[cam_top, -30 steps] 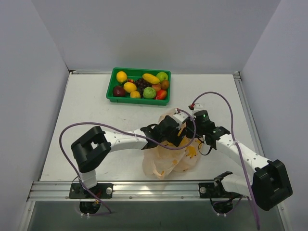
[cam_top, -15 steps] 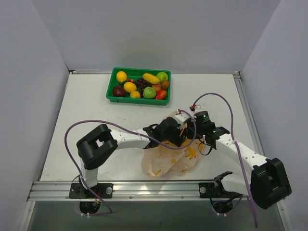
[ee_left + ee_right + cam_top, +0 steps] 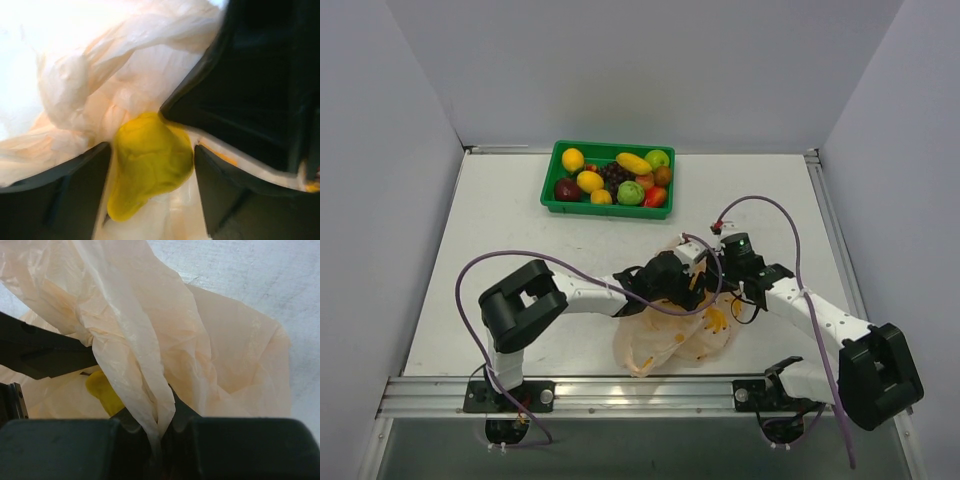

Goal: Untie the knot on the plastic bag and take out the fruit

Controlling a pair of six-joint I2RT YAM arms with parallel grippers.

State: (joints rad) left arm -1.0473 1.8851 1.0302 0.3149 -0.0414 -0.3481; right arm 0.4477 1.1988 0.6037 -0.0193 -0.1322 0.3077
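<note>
We note the thin translucent peach plastic bag (image 3: 665,335) crumpled on the white desk (image 3: 500,230), lower centre of the top view, between the two arms. In its open mouth we see a yellow toy fruit (image 3: 150,160). We find the left claw (image 3: 152,150) reaching in, one finger on each side of that fruit, not yet clamped on it. We log the right claw (image 3: 161,432) pinched tight on a raised fold of the bag. A green rectangular plastic tray (image 3: 610,208) of mixed fruit sits well apart, upper centre.
</note>
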